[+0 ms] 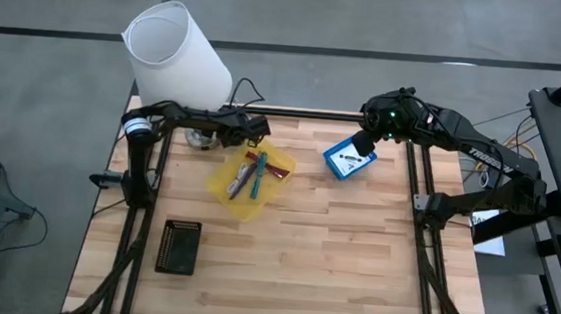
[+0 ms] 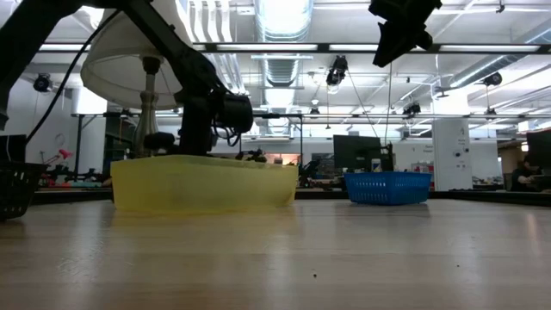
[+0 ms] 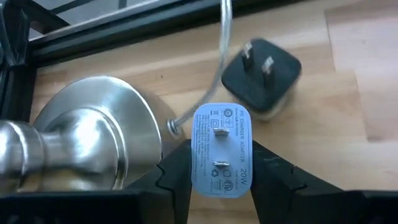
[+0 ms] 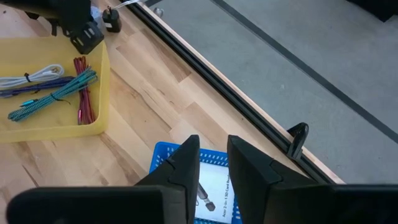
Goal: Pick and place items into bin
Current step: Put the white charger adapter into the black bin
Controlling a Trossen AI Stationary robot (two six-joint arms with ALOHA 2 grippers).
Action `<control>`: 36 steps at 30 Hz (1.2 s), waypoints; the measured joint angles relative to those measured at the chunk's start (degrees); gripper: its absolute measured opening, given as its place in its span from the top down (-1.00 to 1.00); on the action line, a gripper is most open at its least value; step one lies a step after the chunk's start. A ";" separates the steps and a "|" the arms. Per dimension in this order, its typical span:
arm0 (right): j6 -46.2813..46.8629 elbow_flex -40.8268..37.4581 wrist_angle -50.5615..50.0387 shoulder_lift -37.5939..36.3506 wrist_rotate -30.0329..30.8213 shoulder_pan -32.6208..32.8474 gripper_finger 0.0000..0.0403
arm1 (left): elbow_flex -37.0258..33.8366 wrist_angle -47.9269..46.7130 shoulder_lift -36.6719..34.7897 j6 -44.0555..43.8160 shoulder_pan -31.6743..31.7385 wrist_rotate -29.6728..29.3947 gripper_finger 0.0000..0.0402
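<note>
My left gripper (image 1: pixel 256 128) is at the table's far side, beside the white lamp's silvery base (image 3: pixel 81 143), and is shut on a white plug adapter (image 3: pixel 221 149). A black plug (image 3: pixel 261 74) with its cord lies on the wood beyond it. The yellow bin (image 1: pixel 250 183) holds teal, red, purple and white cords (image 4: pixel 53 93). My right gripper (image 4: pixel 212 152) hangs open and empty above the blue bin (image 1: pixel 348 160). A white packet (image 4: pixel 214 190) lies in that bin. My left gripper pinches the white adapter between its two fingers (image 3: pixel 177 171), one on each long side (image 3: pixel 198 163). The pronged face points back at the wrist camera. In the low view the gripper (image 2: pixel 228 112) is down near the table top, so the adapter doesn't appear lifted clear.
A black mesh basket (image 1: pixel 179 246) stands near the table's left near corner. The lampshade (image 1: pixel 178 54) overhangs the far left edge. A black rail (image 4: pixel 249 106) runs along the far edge. Bare wood spreads over the near half of the table.
</note>
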 joint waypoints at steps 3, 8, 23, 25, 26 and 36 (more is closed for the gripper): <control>0.02 0.00 0.00 0.00 0.00 -0.02 0.66 | -0.31 -0.50 -1.46 0.26 -0.61 1.47 0.45; 0.01 0.01 0.00 0.00 0.00 -0.01 0.66 | -0.61 -0.10 -3.88 1.75 -1.57 1.01 0.45; 0.01 0.02 0.02 0.00 0.04 0.00 0.66 | 0.07 -0.37 -8.61 14.79 -5.09 2.15 0.44; 0.00 0.02 0.01 0.00 0.04 0.00 0.66 | 0.07 -0.20 -9.52 17.90 -5.97 2.21 0.44; 0.00 0.02 0.03 0.00 0.05 -0.02 0.66 | 0.07 -0.08 -10.03 19.13 -6.51 2.26 0.44; 0.00 0.02 0.02 0.00 0.17 -0.02 0.66 | 0.11 3.37 -15.99 26.66 -11.36 7.53 0.44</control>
